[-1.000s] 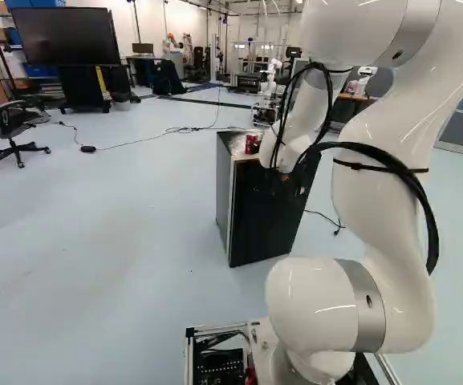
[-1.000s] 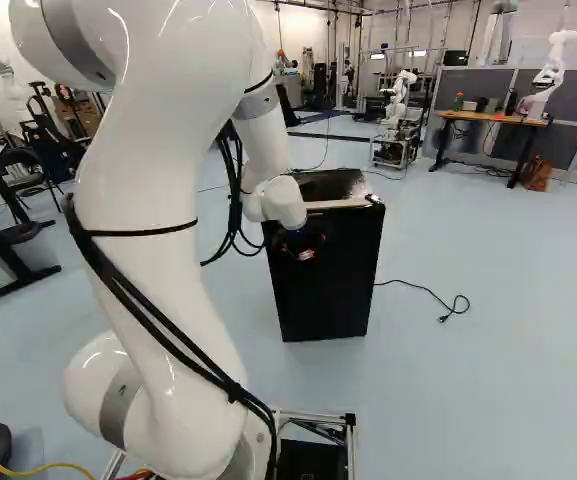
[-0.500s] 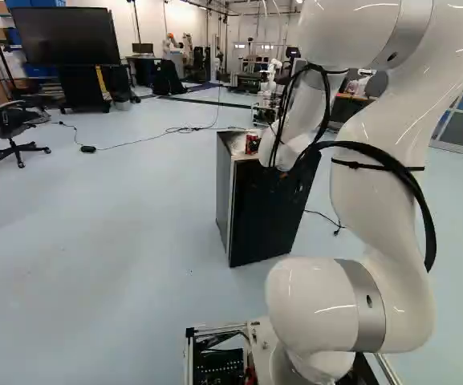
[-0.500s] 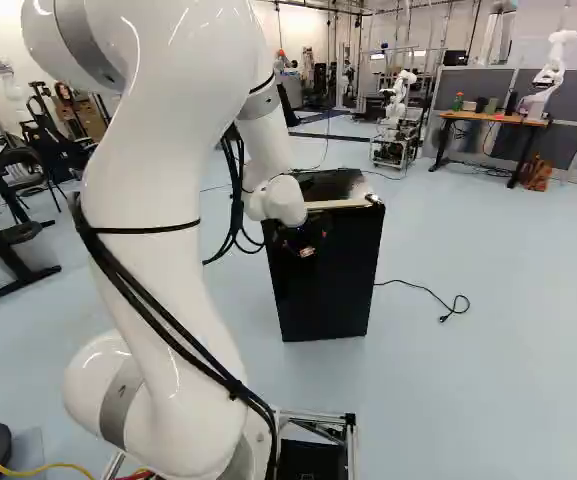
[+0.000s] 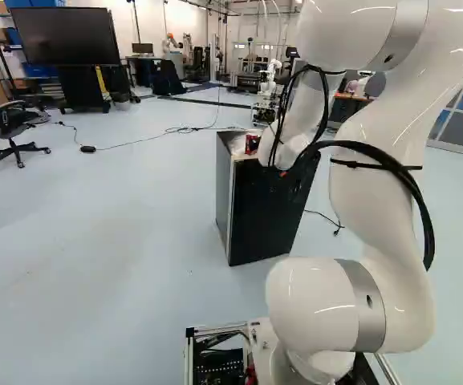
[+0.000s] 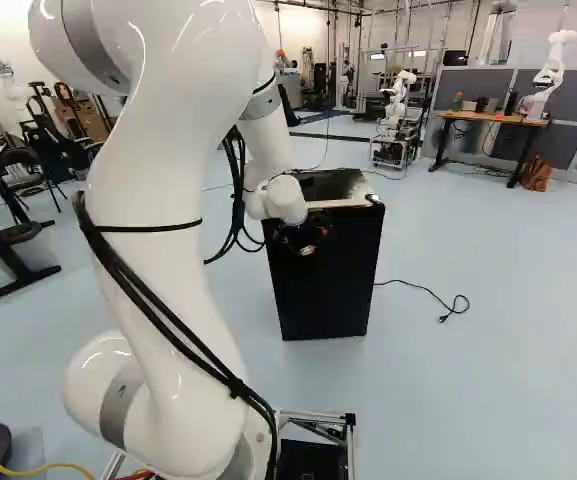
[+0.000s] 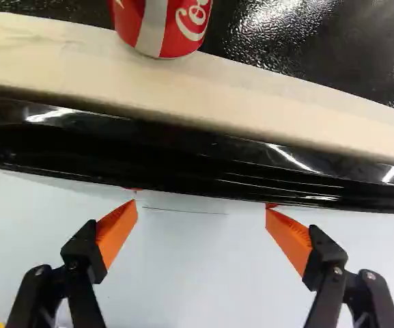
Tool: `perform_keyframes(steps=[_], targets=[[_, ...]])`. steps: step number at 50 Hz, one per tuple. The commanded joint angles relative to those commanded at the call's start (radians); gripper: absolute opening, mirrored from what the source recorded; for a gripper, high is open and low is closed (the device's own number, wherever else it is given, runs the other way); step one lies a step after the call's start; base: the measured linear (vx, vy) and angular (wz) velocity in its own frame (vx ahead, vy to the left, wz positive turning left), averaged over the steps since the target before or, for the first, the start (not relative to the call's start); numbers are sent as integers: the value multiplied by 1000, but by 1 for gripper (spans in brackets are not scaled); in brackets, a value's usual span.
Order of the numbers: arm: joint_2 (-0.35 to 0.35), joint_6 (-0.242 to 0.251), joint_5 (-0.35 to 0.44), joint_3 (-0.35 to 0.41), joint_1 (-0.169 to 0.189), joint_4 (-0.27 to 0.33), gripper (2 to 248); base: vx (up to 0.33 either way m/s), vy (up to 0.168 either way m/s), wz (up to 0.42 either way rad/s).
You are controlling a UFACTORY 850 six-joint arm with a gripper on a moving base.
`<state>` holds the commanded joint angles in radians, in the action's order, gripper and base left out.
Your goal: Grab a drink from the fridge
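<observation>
The black fridge [image 6: 328,270] stands closed ahead of the base. In the right base view my gripper [image 6: 304,240] is at the upper part of its front, small and dark. The wrist view shows the gripper [image 7: 201,206] open, nothing between its orange pads [image 7: 117,231]; its fingertips reach the glossy black door edge [image 7: 183,164], which partly hides them. Whether they touch it I cannot tell. Beyond that edge, on the fridge's dark top, a red and white can [image 7: 162,27] stands behind a pale strip; the left base view shows the can [image 5: 252,144] beside my wrist.
A cable [image 6: 423,290] lies on the floor beside the fridge. Farther back are another robot [image 6: 398,100] on a cart and a wooden table [image 6: 488,118] bearing one more robot. A large screen [image 5: 67,36] and an office chair [image 5: 10,128] are at the left of the left base view.
The arm's upper links have shifted slightly, leftward in the left base view and rightward in the right one. The gripper has moved a little at the fridge front. The base and fridge have not moved.
</observation>
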<state>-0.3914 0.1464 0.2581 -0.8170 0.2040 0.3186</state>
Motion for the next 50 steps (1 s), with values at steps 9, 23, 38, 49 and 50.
perform_keyframes(steps=[9,23,38,49,50], targets=[[20,0,0,27,3,0,247,0,0,0],[73,0,8,95,7,0,247,0,0,0],[136,0,78,174,3,-2,247,0,0,0],[177,0,177,222,-14,-24,247,0,0,0],[180,0,187,226,-16,-27,247,0,0,0]])
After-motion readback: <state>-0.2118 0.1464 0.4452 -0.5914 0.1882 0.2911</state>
